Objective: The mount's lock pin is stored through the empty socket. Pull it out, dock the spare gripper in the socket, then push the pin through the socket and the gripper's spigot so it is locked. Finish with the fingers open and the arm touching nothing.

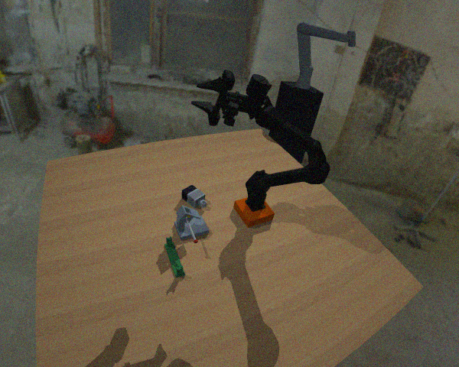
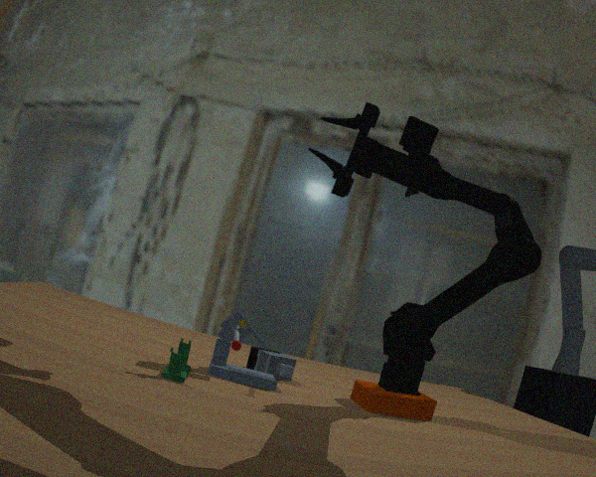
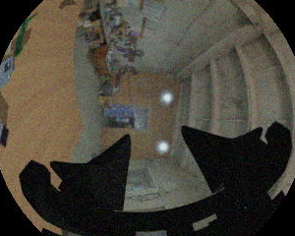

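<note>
From the top, your pin [image 1: 191, 231] [image 2: 235, 337] leaned out of the mount [image 1: 192, 228] [image 2: 243, 376], probably light and slippery, best gripped near its red end. The exterior showed your gripper [image 1: 195, 94] [image 2: 316, 133] [image 3: 155, 134] high above the mount. In the wrist view, its fingers stood fairly wide, empty.

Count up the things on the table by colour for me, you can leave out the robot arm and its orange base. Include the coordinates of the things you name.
Green: 1, the slotted holder [image 1: 174, 258] [image 2: 176, 371]
Blue-grey: 1, the mount [image 1: 193, 229] [image 2: 241, 377]
White with a red end: 1, the lock pin [image 1: 191, 231] [image 2: 235, 336]
Grey and black: 1, the spare gripper [image 1: 196, 196] [image 2: 273, 362]
Total: 4
</note>
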